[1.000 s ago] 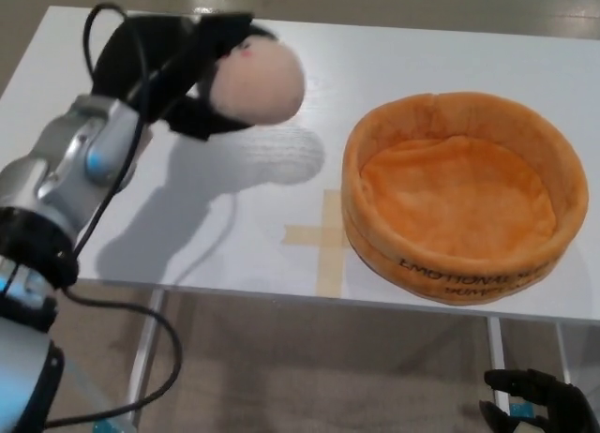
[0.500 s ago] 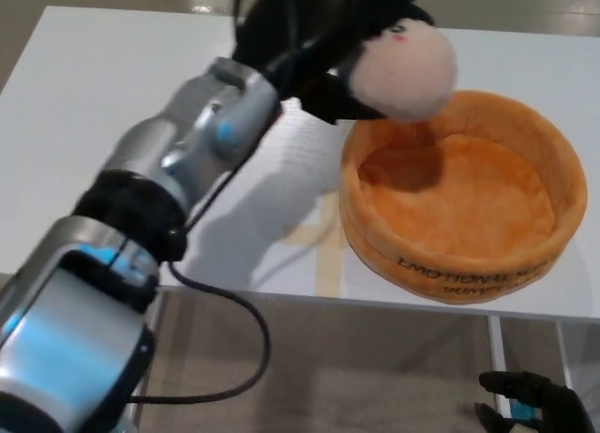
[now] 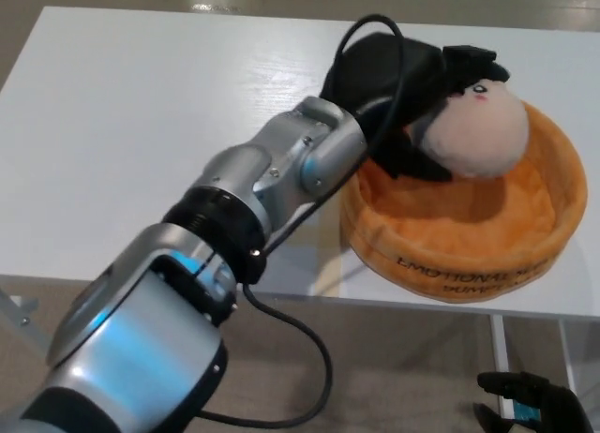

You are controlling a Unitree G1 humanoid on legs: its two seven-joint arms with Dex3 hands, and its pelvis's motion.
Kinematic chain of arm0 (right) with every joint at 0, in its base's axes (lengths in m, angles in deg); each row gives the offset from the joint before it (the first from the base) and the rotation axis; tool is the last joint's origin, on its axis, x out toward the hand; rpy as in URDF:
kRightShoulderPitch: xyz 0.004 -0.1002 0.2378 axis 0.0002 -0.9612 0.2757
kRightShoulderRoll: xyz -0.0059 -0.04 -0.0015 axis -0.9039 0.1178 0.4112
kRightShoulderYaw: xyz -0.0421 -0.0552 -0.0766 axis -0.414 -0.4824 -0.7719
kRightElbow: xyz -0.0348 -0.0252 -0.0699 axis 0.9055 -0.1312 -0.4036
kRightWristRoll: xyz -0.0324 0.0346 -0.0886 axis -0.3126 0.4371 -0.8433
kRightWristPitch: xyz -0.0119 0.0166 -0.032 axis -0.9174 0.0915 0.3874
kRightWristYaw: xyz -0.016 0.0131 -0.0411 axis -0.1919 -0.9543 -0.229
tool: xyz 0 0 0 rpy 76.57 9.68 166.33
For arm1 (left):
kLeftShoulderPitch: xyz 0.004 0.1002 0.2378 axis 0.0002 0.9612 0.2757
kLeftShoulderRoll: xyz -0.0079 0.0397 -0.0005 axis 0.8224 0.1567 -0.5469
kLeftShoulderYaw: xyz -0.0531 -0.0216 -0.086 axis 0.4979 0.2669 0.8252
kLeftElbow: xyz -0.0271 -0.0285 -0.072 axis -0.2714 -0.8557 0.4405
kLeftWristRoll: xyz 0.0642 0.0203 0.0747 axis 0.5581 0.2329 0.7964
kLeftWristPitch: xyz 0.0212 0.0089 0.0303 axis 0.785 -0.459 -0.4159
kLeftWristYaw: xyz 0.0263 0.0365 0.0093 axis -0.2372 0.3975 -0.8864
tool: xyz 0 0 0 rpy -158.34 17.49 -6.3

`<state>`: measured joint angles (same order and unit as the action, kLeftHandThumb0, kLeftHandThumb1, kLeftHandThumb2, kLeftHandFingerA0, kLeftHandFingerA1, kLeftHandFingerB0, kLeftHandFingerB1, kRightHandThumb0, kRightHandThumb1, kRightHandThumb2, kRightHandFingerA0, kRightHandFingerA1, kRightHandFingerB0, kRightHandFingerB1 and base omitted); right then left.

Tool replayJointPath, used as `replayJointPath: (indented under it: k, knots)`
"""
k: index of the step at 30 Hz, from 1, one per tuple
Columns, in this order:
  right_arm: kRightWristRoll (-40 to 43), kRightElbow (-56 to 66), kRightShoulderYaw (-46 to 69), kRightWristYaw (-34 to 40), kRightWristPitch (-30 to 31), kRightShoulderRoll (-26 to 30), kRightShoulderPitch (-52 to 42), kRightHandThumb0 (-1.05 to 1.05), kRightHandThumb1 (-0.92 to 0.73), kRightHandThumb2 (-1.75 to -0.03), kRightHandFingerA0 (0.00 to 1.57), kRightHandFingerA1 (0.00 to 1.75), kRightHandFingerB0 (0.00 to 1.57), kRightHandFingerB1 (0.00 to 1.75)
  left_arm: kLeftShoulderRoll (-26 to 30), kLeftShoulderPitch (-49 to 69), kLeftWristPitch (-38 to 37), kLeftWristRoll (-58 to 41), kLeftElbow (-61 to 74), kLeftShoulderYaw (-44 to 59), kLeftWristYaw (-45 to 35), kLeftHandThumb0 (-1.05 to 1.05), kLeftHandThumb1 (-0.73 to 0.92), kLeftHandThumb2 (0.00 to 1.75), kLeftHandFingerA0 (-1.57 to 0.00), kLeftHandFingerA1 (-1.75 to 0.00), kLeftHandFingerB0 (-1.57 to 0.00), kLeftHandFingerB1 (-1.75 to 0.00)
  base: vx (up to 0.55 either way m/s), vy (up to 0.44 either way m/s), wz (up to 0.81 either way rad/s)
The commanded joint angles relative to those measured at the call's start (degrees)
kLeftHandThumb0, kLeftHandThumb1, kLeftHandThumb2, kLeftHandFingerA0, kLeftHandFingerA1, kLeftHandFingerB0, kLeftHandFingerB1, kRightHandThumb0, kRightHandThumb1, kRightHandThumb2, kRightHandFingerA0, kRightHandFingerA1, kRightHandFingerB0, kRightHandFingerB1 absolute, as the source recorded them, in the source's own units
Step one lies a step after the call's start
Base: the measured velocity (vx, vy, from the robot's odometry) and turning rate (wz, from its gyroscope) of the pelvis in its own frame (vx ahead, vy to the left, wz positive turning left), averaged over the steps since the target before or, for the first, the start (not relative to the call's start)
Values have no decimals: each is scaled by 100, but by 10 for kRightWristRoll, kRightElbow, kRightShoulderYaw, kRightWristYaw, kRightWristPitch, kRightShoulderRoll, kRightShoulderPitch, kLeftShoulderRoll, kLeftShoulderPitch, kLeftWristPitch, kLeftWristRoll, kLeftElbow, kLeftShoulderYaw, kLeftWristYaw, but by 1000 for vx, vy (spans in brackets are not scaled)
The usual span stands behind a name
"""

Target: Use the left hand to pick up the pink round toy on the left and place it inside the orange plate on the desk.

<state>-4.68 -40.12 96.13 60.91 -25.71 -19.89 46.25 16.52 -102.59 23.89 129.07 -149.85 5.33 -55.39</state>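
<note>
A white bench (image 3: pixel 141 124) fills most of the frame, its near edge running across the lower third, with a beige floor showing below and beyond it. Thin metal legs of the bench are visible under the edge at lower left and lower right.

At the right side of the bench sits the orange plate (image 3: pixel 450 255), a soft, round, high-walled fabric dish with dark lettering along its front wall. Its near wall lies close to the bench's front edge.

The robot's left arm (image 3: pixel 253 189) enters from the lower left of the frame and stretches diagonally up to the right, silver segments joined by black rings, with a black cable (image 3: pixel 309 358) looping from beneath it and another arc of cable rising over the wrist. The left hand (image 3: pixel 403 86) is over the back left part of the plate, its black fingers closed around the pink round toy (image 3: pixel 473 133). The toy is a pale pink plush ball with a small pink mark near its top; it is held over the plate toward the back, at about the height of the rim, not yet down on the orange lining. One black finger (image 3: pixel 473 63) reaches over the toy's top.

The right hand (image 3: pixel 534 410) shows only partly in the lower right corner, below the bench; its fingers appear loosely apart and it holds nothing.
</note>
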Motion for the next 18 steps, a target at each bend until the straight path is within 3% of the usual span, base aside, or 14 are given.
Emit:
replayJointPath:
  k: [1, 12, 13, 14, 15, 16, 18]
  knots:
    - [5, -4, 0, -2, -2, -2, -6, -35, -60, -56, 56, 55, 61, 50, -6, -17, 57, 2, -3, -14, -127, -85, 49, 88, 0, 0, -4, -8, 0, 0, 0]
    - [5, -4, 0, -2, -2, -3, -5, -35, -59, -57, 56, 56, 62, 50, -8, -24, 83, -25, 3, 2, -207, -80, 43, 87, 0, 0, 0, 0, 0, 0, 0]
    - [6, -4, 1, -3, 0, -3, -5, -39, -45, -86, 52, 66, 55, 63, -6, -24, 85, -29, 6, 6, -214, -78, 42, 86, 0, 0, 0, 0, 0, 0, 0]
    - [6, -4, 1, -3, 0, -3, -5, -39, -45, -86, 52, 66, 55, 63, -6, -24, 86, -29, 8, 8, -216, -78, 42, 86, 0, 0, 0, 0, 0, 0, 0]
    - [6, -3, 1, -2, 0, -3, -4, -33, -58, -57, 56, 58, 63, 51, -4, -24, 85, -28, 10, 9, -217, -78, 42, 86, 0, 0, 0, 0, 0, 0, 0]
    - [6, -3, 1, -2, -1, -3, -5, -32, -58, -57, 56, 58, 62, 52, -3, -25, 87, -27, 13, 9, -217, -98, 46, 67, 0, 0, 0, -6, 0, 0, 0]
    - [7, -3, 2, -2, -2, -3, -5, -32, -58, -57, 56, 58, 62, 52, -1, -25, 91, -26, 19, 11, -220, -98, 46, 67, 0, 0, 0, -6, 0, 0, 0]
